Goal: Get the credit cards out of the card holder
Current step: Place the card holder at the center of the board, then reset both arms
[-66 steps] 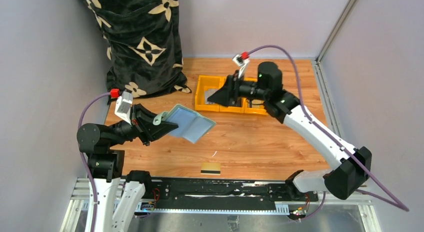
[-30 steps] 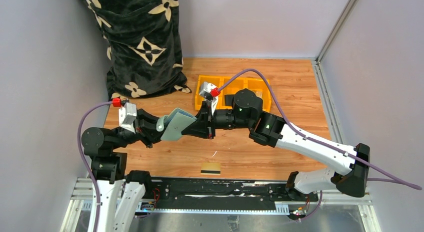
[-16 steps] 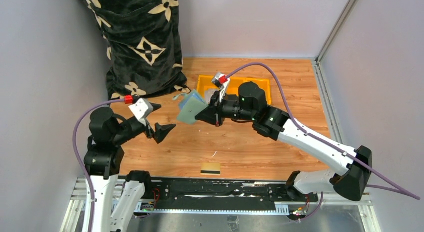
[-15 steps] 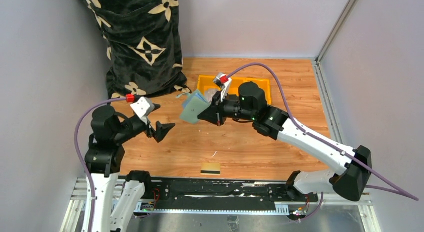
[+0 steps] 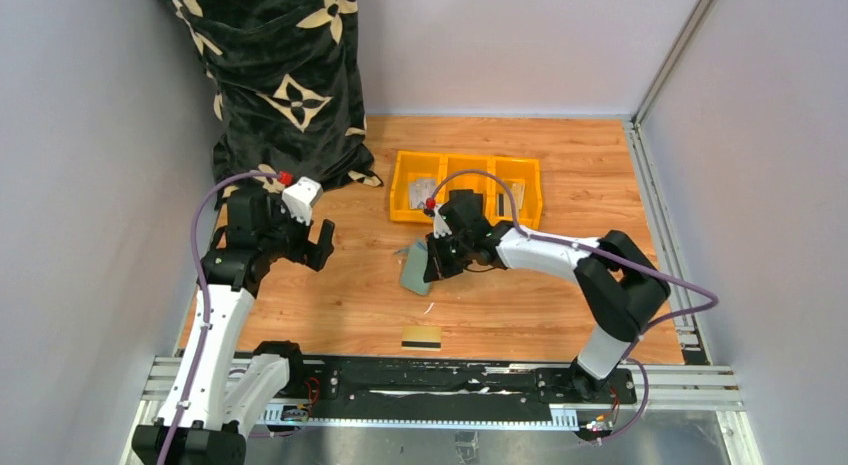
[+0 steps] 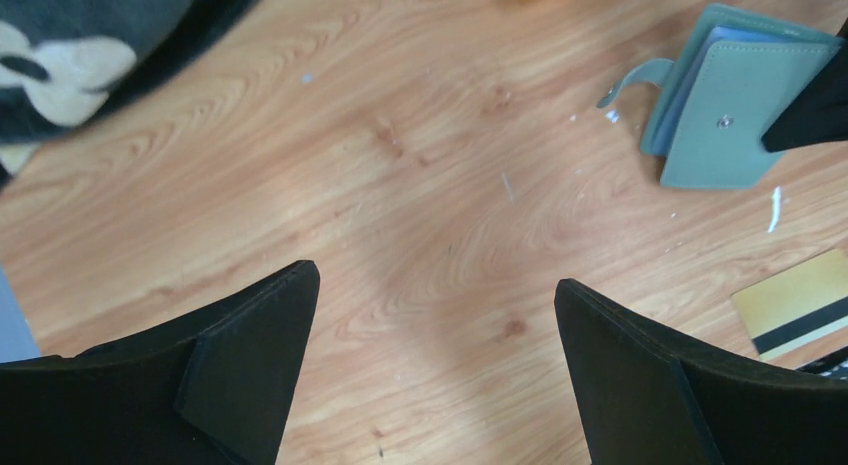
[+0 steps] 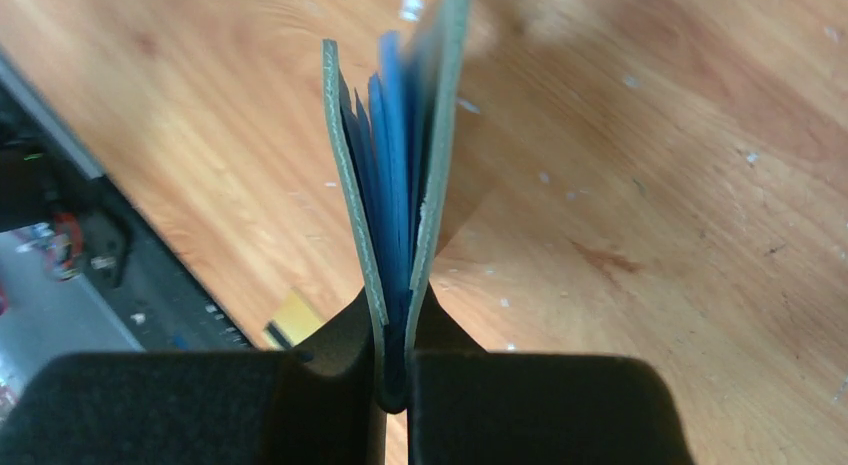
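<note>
Card holder (image 7: 395, 165) — sage-green, blue-lined, folded — pinched by right end effector (image 7: 395, 377).

A: L arm?
B: Up by left edge. L gripper (image 5: 316, 243) tilted down, jaws spread wide, nothing btwn.
A: R arm?
B: Elbow folded, forearm low twd centre. R gripper (image 5: 432, 265) pinched tight on card holder (image 6: 715, 115).

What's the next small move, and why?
Probably open the right pincer to let the card holder down on the table. The right pincer clamps the holder folded nearly shut, so its pockets look unreachable, and only one yellow card lies loose.
</note>
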You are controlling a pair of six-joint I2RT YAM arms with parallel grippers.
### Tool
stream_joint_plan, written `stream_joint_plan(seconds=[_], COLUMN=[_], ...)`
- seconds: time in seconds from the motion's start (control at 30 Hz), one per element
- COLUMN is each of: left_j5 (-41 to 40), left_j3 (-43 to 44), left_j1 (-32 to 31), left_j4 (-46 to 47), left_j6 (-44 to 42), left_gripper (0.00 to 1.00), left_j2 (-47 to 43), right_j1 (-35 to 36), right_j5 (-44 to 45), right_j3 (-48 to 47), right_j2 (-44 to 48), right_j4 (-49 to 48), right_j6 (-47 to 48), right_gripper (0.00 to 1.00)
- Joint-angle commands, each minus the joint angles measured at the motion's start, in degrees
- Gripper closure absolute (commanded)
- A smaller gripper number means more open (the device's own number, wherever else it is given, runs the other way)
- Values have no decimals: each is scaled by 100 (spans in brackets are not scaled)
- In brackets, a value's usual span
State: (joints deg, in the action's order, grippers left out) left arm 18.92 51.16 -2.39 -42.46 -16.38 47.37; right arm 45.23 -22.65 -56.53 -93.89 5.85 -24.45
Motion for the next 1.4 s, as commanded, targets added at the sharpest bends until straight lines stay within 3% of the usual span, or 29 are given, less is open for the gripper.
stream_joint_plan(seconds=[0.0, 0.07, 0.17, 0.23, 0.43, 0.7, 0.9, 1.0, 1.17, 1.27, 1.33, 1.37], left_j5=[-405, -426, -462, -489, -518, -857, -866, -1020, -1324, -1395, -1424, -1480], left_j3=[-313, -361, -446, -608, -942, -1317, -1695, -2026, -3100, -3750, -3860, -3846], left_j1=[-7, -7, -7, -7, -7, 28, 608, 651, 652, 648, 633, 571], left_j4=[235, 410, 672, 941, 1668, 3034, 4461, 5290, 7697, 9530, 10039, 9858], left_j6=[-73, 18, 93, 100, 142, 525, 1009, 1079, 1581, 1747, 1783, 1708], left_gripper=[0, 0, 0, 0, 0, 0, 0, 0, 0, 0, 0, 0], left_j2=[-53, -20, 62, 75, 192, 1166, 1776, 1910, 2060, 2524, 2834, 2765], right_j1=[-52, -23, 113, 227, 256, 3, -758, -1017, -2016, -2490, -2674, -2753], right_j5=[694, 1146, 2012, 2565, 2670, 4517, 6722, 7829, 7946, 7911, 8067, 8142], right_j3=[-95, -55, -121, -219, -219, 627, 1043, 1715, 2708, 2801, 2889, 3024], right_j2=[-422, -426, -335, -215, 1059, 3495, 3994, 4320, 4696, 4474, 4270, 4203], right_j4=[346, 421, 787, 1015, 1333, 892, 1473, 1060, -205, -531, -979, -1338], right_j6=[-55, -20, 149, 283, 403, 691, 59, 73, 476, 412, 373, 485], right_gripper=[100, 91, 67, 59, 27, 24, 19, 11, 10, 10, 10, 10])
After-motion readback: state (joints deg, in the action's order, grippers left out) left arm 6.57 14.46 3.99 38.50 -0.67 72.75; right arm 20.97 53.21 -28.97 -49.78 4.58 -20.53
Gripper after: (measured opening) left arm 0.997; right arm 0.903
